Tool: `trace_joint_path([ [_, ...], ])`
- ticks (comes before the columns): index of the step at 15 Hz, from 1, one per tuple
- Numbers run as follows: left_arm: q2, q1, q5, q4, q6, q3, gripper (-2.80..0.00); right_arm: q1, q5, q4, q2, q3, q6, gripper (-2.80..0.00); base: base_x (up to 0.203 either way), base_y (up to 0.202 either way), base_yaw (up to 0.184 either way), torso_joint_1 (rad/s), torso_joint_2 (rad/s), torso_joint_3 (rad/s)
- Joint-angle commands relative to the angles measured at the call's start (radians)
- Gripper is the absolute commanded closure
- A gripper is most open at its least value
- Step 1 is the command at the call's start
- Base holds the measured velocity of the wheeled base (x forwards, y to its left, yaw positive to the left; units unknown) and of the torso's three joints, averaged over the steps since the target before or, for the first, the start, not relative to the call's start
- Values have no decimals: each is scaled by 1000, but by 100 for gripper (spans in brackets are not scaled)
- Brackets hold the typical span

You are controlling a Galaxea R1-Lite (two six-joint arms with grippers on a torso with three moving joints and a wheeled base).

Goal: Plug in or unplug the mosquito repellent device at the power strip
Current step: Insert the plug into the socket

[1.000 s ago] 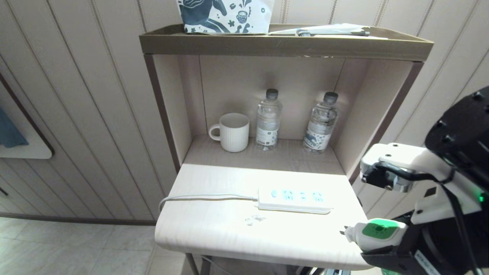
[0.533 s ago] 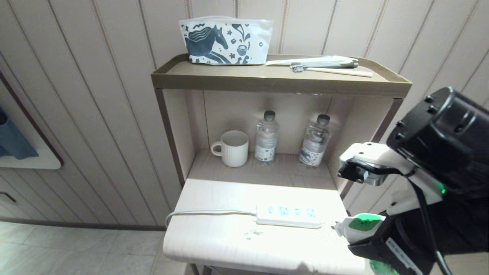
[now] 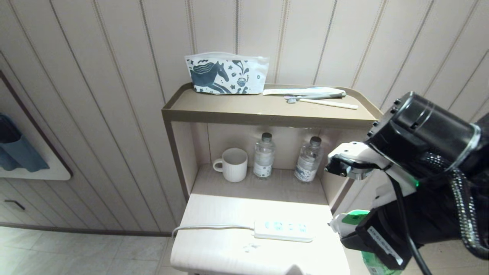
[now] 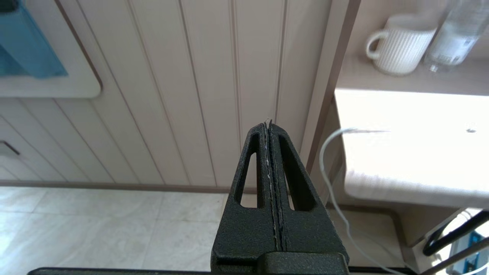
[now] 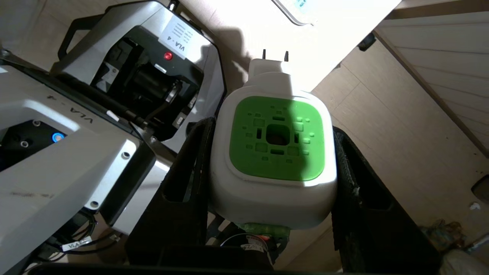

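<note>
The mosquito repellent device [image 3: 349, 221], a white head with a green top, sits between the black fingers of my right gripper [image 3: 355, 233], which is shut on it. It hangs off the right front corner of the tabletop [image 3: 214, 214]. In the right wrist view the device [image 5: 277, 152] fills the right gripper [image 5: 273, 126], and its two prongs point toward the table edge. The power strip [image 3: 282, 230] lies flat on the tabletop left of the device, apart from it; only one corner of the power strip [image 5: 300, 11] shows in the right wrist view. My left gripper [image 4: 268, 124] is shut and empty, left of the stand.
A white mug [image 3: 234, 164] and two water bottles [image 3: 263, 161] [image 3: 307, 159] stand in the alcove behind the strip. A horse-print pouch [image 3: 226, 73] and a toothbrush [image 3: 321, 101] lie on the top shelf. The strip's cord [image 3: 210, 228] runs off the left edge.
The head camera has risen and drawn back, so the stand shows lower and smaller with its top shelf in full view. My right gripper still holds the device by the table's right corner.
</note>
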Motion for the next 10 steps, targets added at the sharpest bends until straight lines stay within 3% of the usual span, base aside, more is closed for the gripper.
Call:
trace_joint_path([
  [1,0,0,0,0,0,0,0,-11,3,5,20,-7,3,0,0,0,0,280,-564,-290],
  [6,0,0,0,0,0,0,0,-132,214,17,119,-132,-15,0,0,0,0,53,-107,-52],
  [10,0,0,0,0,0,0,0,-188,230,113,304,-268,-83,0,0,0,0,0,0,0],
])
